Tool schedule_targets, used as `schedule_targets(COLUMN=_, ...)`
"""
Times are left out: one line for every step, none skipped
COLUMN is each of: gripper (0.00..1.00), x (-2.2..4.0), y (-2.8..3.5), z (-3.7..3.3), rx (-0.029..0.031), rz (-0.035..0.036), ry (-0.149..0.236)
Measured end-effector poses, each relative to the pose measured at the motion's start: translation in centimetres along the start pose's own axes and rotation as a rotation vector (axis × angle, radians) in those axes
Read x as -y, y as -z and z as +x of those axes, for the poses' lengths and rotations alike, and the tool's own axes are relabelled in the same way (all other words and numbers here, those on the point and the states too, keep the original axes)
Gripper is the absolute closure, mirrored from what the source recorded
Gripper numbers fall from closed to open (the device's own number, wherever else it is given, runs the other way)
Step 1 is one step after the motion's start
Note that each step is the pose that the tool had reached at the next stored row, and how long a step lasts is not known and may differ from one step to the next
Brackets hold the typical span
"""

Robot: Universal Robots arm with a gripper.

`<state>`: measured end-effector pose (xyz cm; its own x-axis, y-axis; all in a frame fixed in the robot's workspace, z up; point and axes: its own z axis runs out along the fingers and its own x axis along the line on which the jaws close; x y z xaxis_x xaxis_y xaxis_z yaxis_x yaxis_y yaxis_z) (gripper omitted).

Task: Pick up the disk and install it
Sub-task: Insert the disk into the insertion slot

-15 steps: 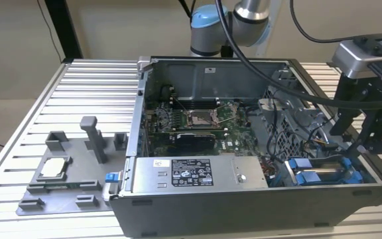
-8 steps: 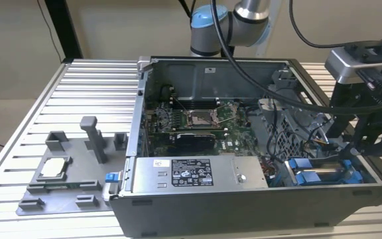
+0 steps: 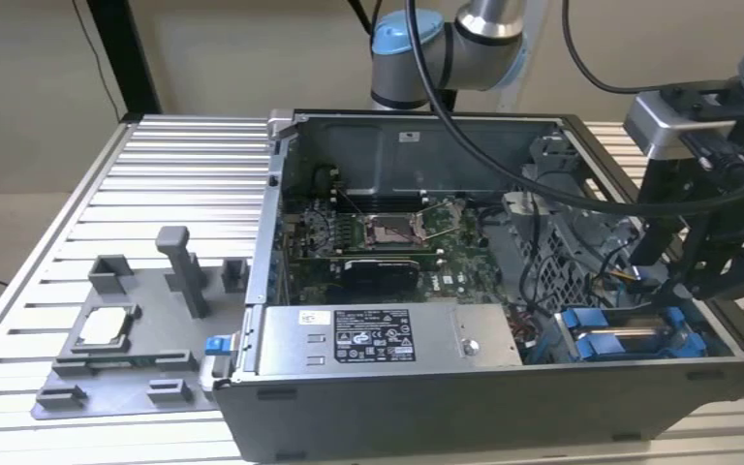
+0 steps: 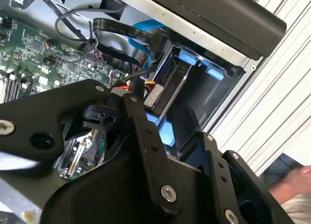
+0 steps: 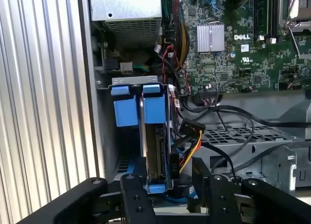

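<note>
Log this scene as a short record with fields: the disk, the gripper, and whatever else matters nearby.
disk: in its blue frame, down in the drive bay at a corner of the open computer case
gripper: directly above the disk, close to it
power supply: inside the case, beside the bay
grey fixture: on the table outside the case, at the exterior view's left
</note>
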<state>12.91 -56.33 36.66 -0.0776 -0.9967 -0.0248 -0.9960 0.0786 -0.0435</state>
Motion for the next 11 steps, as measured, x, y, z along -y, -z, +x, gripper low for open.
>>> schedule_targets(gripper=0.0, x=-0.01, y=-0.09, z=-0.03, rx=-0.0001, rz=0.0001, ry=-0.005)
schedule_targets(gripper=0.0, x=-0.01, y=-0.15, z=-0.07, rx=-0.0005, rz=0.0002, ry=-0.009)
schedule_targets(gripper=0.0, x=-0.02, y=-0.18, z=-0.1, rx=-0.0007, rz=0.0003, ry=-0.014)
schedule_targets(gripper=0.0, x=-0.02, y=-0.2, z=-0.12, rx=-0.0007, rz=0.0004, ry=-0.017)
schedule_targets(gripper=0.0, x=-0.02, y=-0.22, z=-0.12, rx=-0.0008, rz=0.0006, ry=-0.019)
schedule_targets(gripper=0.0, x=-0.02, y=-0.23, z=-0.12, rx=-0.001, rz=0.0008, ry=-0.019)
schedule_targets(gripper=0.0, x=-0.03, y=-0.28, z=-0.12, rx=-0.0009, rz=0.0009, ry=-0.019)
schedule_targets(gripper=0.0, x=-0.03, y=-0.34, z=-0.12, rx=-0.0009, rz=0.0016, ry=-0.019)
schedule_targets(gripper=0.0, x=-0.04, y=-0.43, z=-0.12, rx=-0.0009, rz=0.0023, ry=-0.019)
schedule_targets(gripper=0.0, x=-0.08, y=-0.49, z=-0.11, rx=-0.0009, rz=0.0029, ry=-0.02)
schedule_targets(gripper=0.0, x=-0.09, y=-0.54, z=-0.11, rx=-0.0009, rz=0.0033, ry=-0.019)
